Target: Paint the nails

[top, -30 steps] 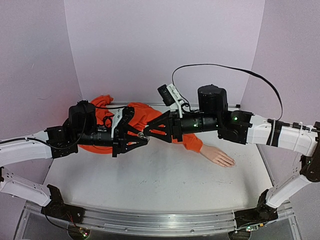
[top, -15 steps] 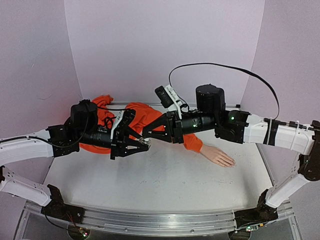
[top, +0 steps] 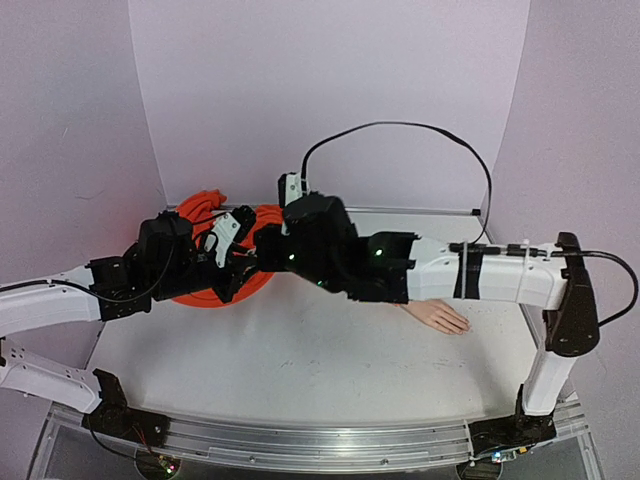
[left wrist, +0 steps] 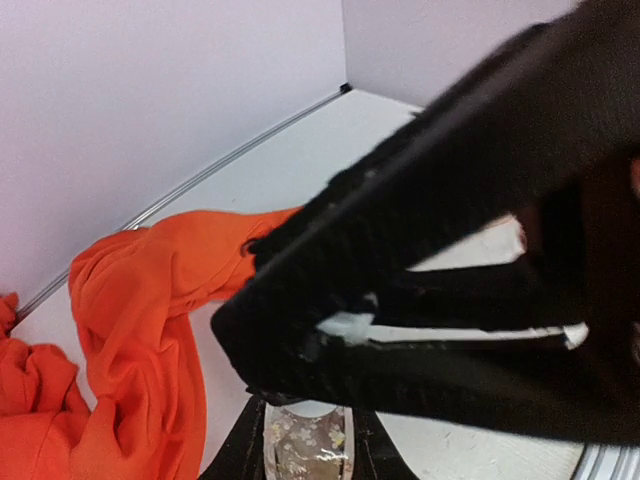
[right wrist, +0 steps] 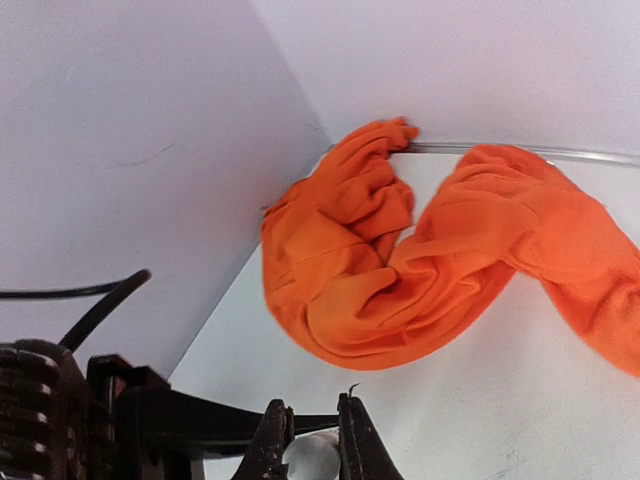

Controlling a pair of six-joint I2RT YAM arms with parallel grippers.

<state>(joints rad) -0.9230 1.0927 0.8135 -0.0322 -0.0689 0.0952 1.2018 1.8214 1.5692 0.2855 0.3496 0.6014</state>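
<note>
The pale mannequin hand (top: 438,315) lies flat on the table at the right, joined to an orange sleeve (top: 215,215); its nails are too small to make out. My left gripper (left wrist: 305,440) is shut on a small clear bottle (left wrist: 303,448) with a flowery pattern, held above the table. My right gripper (right wrist: 312,440) is shut on the bottle's white cap (right wrist: 318,456), which also shows as the white cap (left wrist: 345,325) between black fingers in the left wrist view. In the top view the left gripper (top: 232,268) and the right gripper (top: 262,260) meet over the sleeve's near edge, far left of the hand.
The bunched orange sleeve (right wrist: 400,260) fills the back left corner against the pale walls. A black cable (top: 400,130) loops above the right arm. A metal rail (top: 300,440) runs along the table's near edge.
My right gripper has closed on the white cap. The right arm has rolled over and reached further left, and both grippers have shifted left toward the bunched sleeve.
</note>
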